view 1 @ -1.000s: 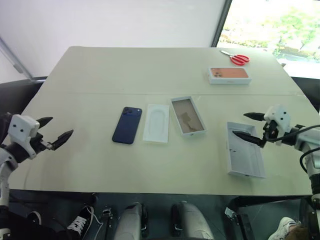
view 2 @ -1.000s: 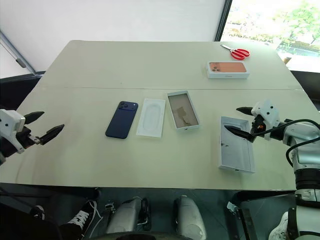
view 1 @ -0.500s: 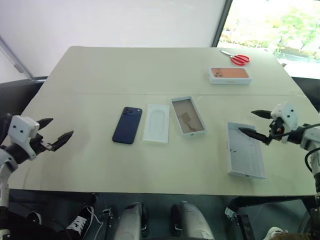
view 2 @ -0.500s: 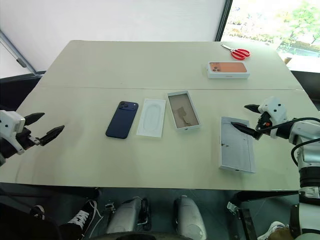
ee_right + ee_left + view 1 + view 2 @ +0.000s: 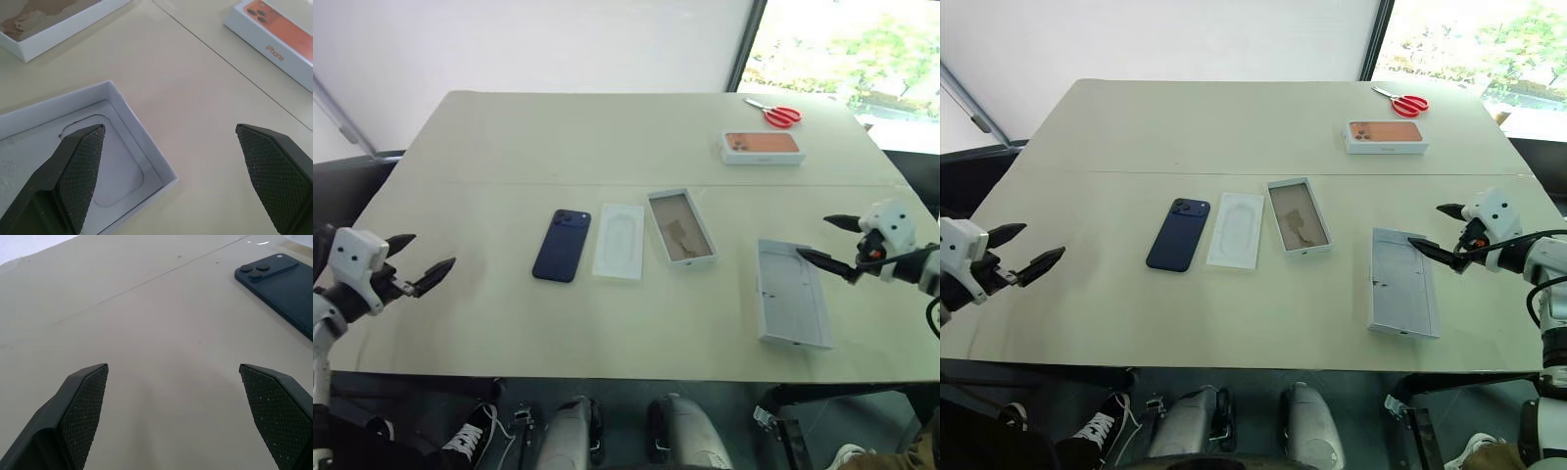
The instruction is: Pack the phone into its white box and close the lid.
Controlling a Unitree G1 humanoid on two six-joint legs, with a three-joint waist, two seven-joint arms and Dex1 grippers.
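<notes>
The dark navy phone (image 5: 562,245) lies face down, left of the table's middle, its cameras at the far end. Right of the middle sits the white box (image 5: 681,227), brown inside and with nothing in it. The lid (image 5: 791,294) lies upside down near the right front edge, pale inside up. My right gripper (image 5: 815,237) hovers open at the lid's far right corner, holding nothing; the right wrist view shows that corner (image 5: 117,161). At the table's left edge my left gripper (image 5: 431,251) hangs open, well left of the phone (image 5: 283,284).
A flat white insert (image 5: 620,241) with an oval recess lies between the phone and the box. A white box with an orange phone picture (image 5: 763,147) and red scissors (image 5: 775,115) sit at the far right. The table top lies under both grippers' fingers.
My right gripper has drifted right, from over the lid's far end to just past its right corner. The left gripper and all objects have stayed put.
</notes>
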